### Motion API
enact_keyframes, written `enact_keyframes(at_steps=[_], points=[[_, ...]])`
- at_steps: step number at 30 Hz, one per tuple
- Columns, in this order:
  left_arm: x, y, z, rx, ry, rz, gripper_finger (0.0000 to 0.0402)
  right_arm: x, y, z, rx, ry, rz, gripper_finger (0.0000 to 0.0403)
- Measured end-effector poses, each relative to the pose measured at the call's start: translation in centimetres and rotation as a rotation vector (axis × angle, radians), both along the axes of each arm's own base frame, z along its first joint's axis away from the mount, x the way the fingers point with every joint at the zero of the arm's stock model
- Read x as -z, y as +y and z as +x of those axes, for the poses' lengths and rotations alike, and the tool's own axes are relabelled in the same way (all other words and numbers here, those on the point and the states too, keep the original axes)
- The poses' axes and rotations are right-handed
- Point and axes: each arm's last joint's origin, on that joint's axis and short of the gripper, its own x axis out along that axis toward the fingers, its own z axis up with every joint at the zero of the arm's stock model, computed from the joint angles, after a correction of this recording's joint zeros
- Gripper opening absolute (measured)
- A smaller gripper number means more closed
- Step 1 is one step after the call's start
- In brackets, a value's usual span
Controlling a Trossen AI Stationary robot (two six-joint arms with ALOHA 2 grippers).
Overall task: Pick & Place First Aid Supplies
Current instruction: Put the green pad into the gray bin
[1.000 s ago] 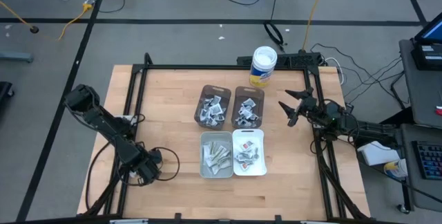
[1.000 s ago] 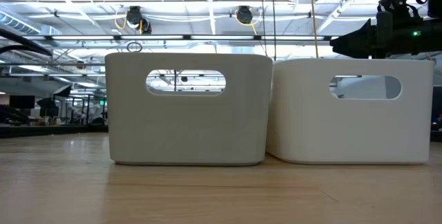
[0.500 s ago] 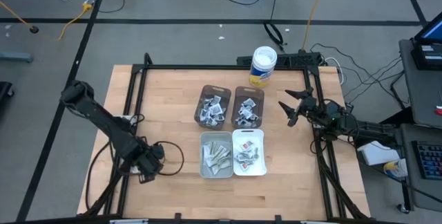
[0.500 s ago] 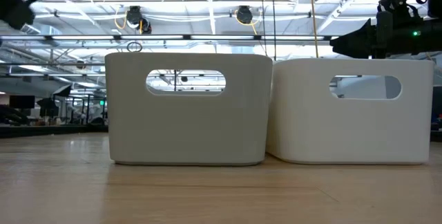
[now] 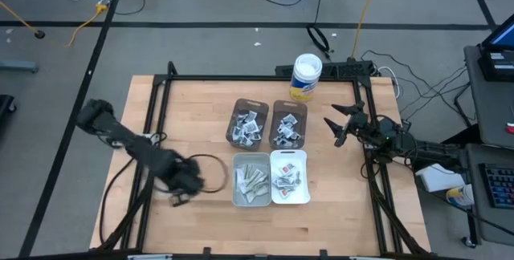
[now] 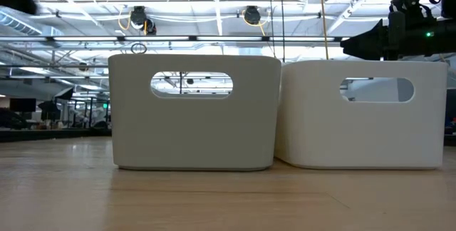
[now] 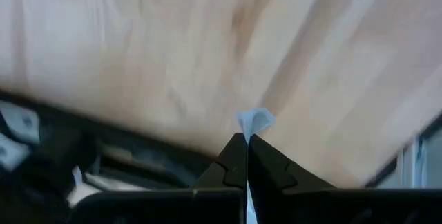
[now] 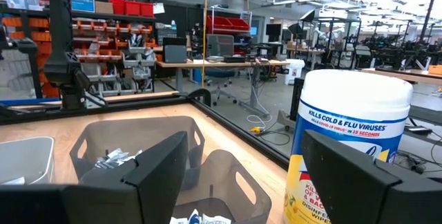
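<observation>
My left gripper point(image 7: 246, 148): pinched closed on a small pale packet point(image 7: 255, 120), just left of grey bin point(image 5: 251, 198).
My right gripper point(image 5: 337, 123): fingers wide, holding nothing, right of that bin.

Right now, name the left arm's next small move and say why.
Probably carry on toward the grey bin and stop above it before opening. The left gripper is shut on a small pale packet pinched at its fingertips, and in the high view it sits just left of that bin. The right gripper waits open beside the brown bins.

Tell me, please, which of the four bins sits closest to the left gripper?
The grey bin, front left of the four; the left gripper hangs just beside it, while the other three lie farther off.
</observation>
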Motion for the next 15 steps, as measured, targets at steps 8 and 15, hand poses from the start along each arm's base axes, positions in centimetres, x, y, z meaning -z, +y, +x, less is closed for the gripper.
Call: enact_keyframes(at_steps=[8, 15], points=[[-0.6, 0.2, 7.7, -0.012, 0.012, 0.008, 0.0002, 0.0, 0.0, 0.0, 0.0, -0.001, 0.0, 0.0279], [-1.3, 1.0, 14.4, -0.02, -0.031, -0.016, 0.0001, 0.0, 0.0, 0.0, 0.0, -0.001, 0.0, 0.0279]])
